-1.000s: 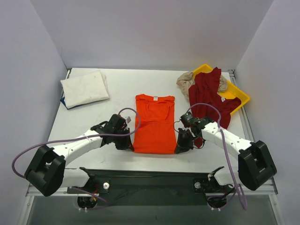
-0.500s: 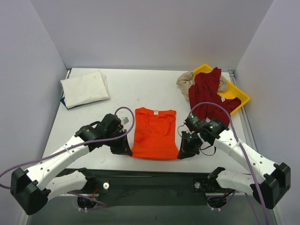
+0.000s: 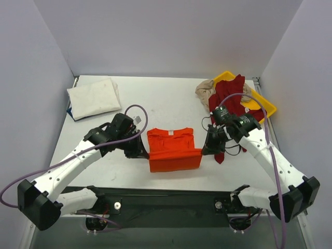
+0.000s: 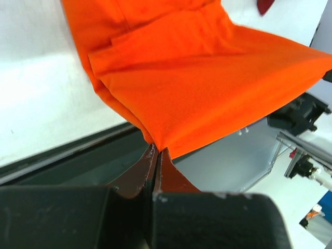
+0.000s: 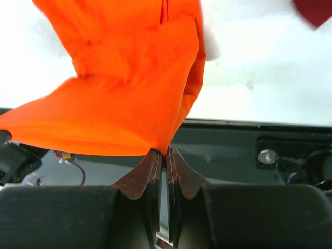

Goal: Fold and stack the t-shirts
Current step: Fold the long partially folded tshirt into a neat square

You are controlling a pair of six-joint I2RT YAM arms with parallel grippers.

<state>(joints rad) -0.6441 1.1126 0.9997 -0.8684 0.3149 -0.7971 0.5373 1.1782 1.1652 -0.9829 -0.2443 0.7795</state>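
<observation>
Orange shirt [image 3: 174, 150]: judged light and limp. Left fingers [image 4: 137, 179] and right fingers [image 5: 142, 179] pinch its hem corners, the soundest hold.

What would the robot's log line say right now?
left end effector: shut on orange t-shirt | right end effector: shut on orange t-shirt | near hem: lifted

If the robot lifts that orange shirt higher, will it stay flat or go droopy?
Probably droopy: the orange shirt sags and creases between the left gripper and right gripper pinching its corners. It seems light, since thin fingertip pinches carry it. Likely it won't slip; both jaws are shut on it.
</observation>
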